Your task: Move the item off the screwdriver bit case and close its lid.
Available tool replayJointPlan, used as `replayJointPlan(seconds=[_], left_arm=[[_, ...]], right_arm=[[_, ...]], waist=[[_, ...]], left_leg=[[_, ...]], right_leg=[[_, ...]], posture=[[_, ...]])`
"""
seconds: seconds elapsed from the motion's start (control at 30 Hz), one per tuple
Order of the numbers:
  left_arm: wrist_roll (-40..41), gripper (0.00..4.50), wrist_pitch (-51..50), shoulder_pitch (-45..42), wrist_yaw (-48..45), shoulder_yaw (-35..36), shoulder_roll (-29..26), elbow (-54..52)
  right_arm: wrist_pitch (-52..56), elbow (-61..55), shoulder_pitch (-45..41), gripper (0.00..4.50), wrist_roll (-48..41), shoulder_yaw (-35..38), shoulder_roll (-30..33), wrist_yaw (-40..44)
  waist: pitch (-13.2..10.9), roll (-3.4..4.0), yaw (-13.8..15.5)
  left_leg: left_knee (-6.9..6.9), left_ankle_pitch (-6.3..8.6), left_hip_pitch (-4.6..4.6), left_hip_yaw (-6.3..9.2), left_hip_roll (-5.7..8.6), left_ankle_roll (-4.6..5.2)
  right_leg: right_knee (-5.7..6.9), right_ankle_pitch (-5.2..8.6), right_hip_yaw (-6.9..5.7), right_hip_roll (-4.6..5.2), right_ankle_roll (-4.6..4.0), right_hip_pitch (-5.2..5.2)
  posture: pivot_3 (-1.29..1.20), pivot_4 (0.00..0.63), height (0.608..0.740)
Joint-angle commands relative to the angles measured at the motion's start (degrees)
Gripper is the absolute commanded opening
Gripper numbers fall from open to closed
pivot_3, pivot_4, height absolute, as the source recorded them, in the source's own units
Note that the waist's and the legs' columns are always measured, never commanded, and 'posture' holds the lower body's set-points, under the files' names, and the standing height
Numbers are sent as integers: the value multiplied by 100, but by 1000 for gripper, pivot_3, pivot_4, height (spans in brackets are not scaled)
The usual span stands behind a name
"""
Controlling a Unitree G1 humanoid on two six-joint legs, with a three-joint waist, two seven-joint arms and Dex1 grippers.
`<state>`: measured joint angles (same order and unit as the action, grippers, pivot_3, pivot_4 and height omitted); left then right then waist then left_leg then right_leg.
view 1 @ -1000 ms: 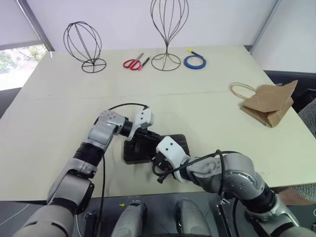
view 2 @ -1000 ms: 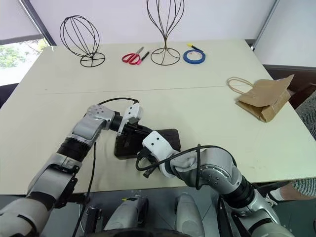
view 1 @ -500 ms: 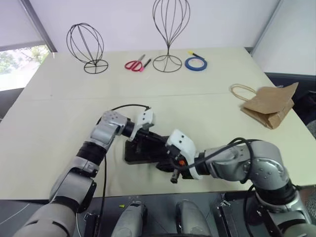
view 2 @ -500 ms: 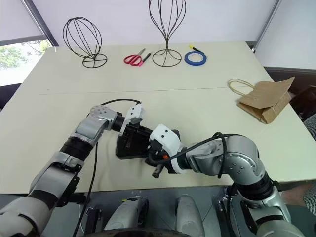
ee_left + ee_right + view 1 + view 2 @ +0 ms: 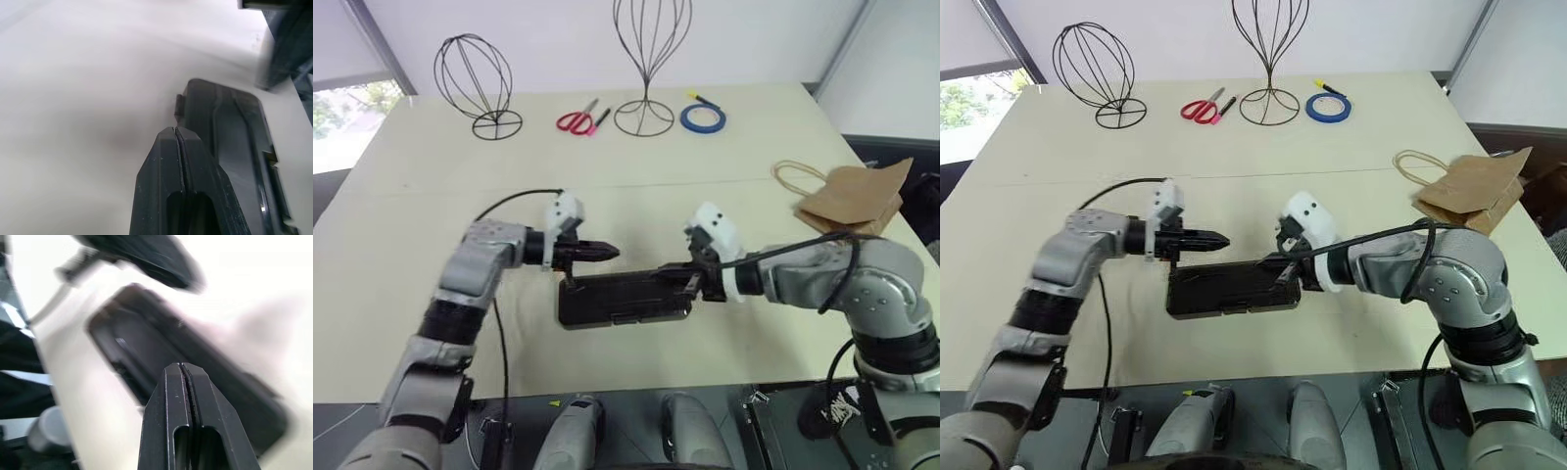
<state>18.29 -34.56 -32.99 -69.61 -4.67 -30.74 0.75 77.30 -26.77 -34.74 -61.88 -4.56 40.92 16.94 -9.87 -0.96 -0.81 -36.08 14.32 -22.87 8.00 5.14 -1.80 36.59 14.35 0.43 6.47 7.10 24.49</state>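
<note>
The screwdriver bit case [image 5: 625, 300] lies flat near the table's front edge. Its lid [image 5: 628, 290] is down and the smooth dark face is up. My left gripper [image 5: 610, 252] hovers shut just above the case's left end, pointing right, with nothing in it. My right gripper [image 5: 683, 281] is also shut and empty, over the case's right end and pointing left. The left wrist view shows shut fingers [image 5: 166, 161] beside the case [image 5: 230, 132]. The right wrist view shows shut fingers [image 5: 171, 396] above the case [image 5: 146, 347]. The item, a brown paper bag [image 5: 854, 199], lies apart at the right edge.
Two wire head-shaped stands [image 5: 475, 83] [image 5: 648, 59] rise along the far side. Red scissors [image 5: 576, 121] and a blue tape roll [image 5: 703, 119] lie near them. The table's front edge [image 5: 636, 387] runs just below the case.
Both grippers have lifted off the case and now point toward each other. The case, earlier partly covered by them, now lies in plain sight with its lid down.
</note>
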Motion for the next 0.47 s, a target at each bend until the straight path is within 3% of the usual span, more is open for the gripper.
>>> replayJointPlan(seconds=[0.03,0.23,0.47], left_arm=[[451,0,-464,329,365,559,-281,-1007],[1018,0,-1130,1691,981,1474,-898,-2571],[1889,0,-1735,2679,1707,2218,-877,-3680]], right_arm=[[-355,-84,-73,15,408,-104,208,474],[-828,-156,119,15,983,-211,632,1207],[-1149,-73,311,15,1395,-60,959,1747]], waist=[[-1,0,9],[-7,9,3],[-9,9,36]], left_leg=[[-1,0,0,0,0,0],[5,2,-2,-5,-3,3],[-4,4,-10,-5,0,4]], right_leg=[[-1,0,0,0,0,-1],[-20,0,0,-1,0,-3],[-37,-5,-1,2,8,-14]], posture=[[0,150,740],[0,150,740],[0,150,740]])
